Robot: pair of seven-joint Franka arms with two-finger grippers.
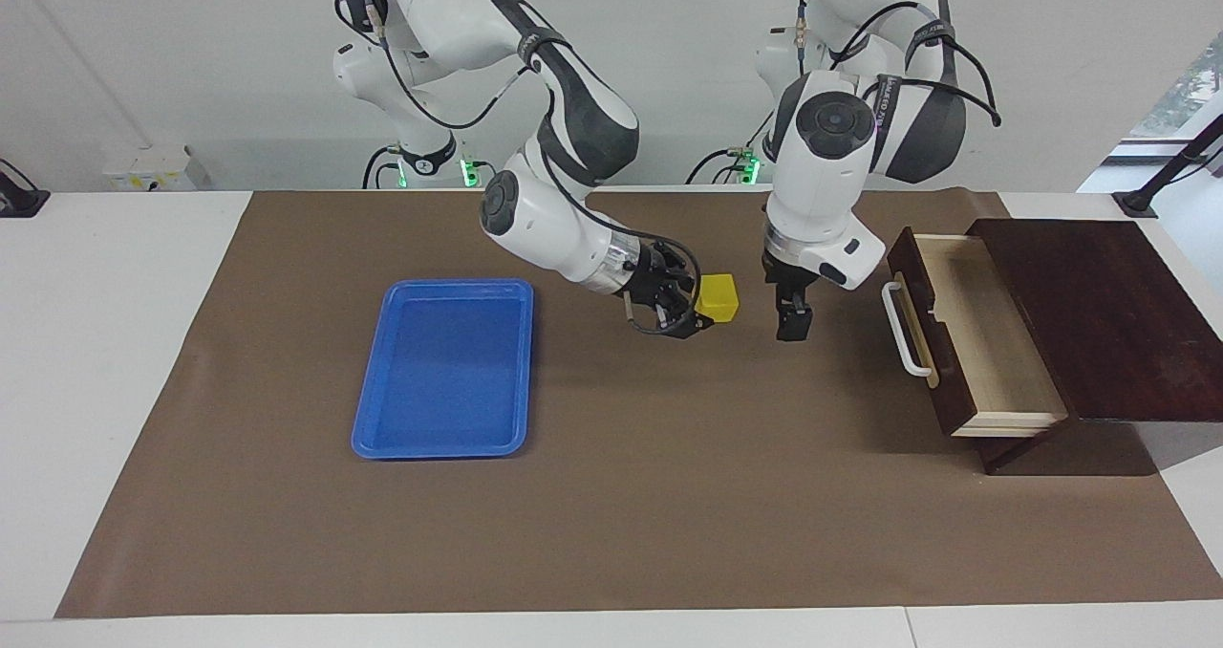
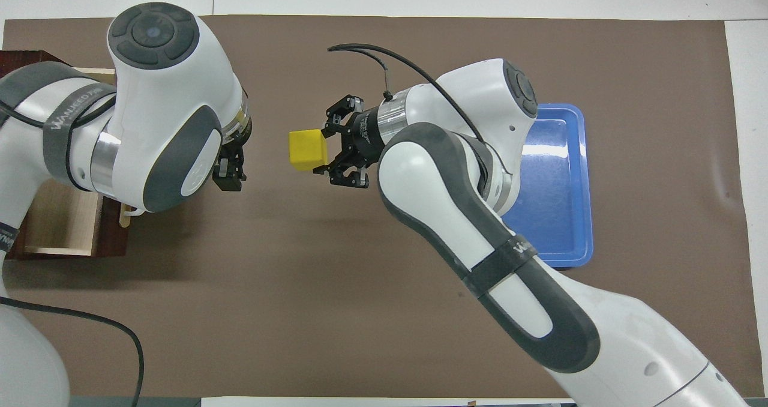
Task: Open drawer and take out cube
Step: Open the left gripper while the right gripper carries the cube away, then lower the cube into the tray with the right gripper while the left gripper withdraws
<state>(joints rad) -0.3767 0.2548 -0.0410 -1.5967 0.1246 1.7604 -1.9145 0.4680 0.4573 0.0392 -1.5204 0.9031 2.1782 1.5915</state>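
Note:
My right gripper is shut on the small yellow cube and holds it over the brown mat, between the blue tray and the drawer. The cube also shows in the overhead view, in the right gripper. My left gripper points down over the mat between the cube and the drawer, apart from both; it also shows in the overhead view. The drawer is pulled open, white handle toward the middle of the table. Its pale interior looks empty.
The dark wooden box stands at the left arm's end of the table. A blue tray lies empty on the brown mat toward the right arm's end; the right arm partly covers it in the overhead view.

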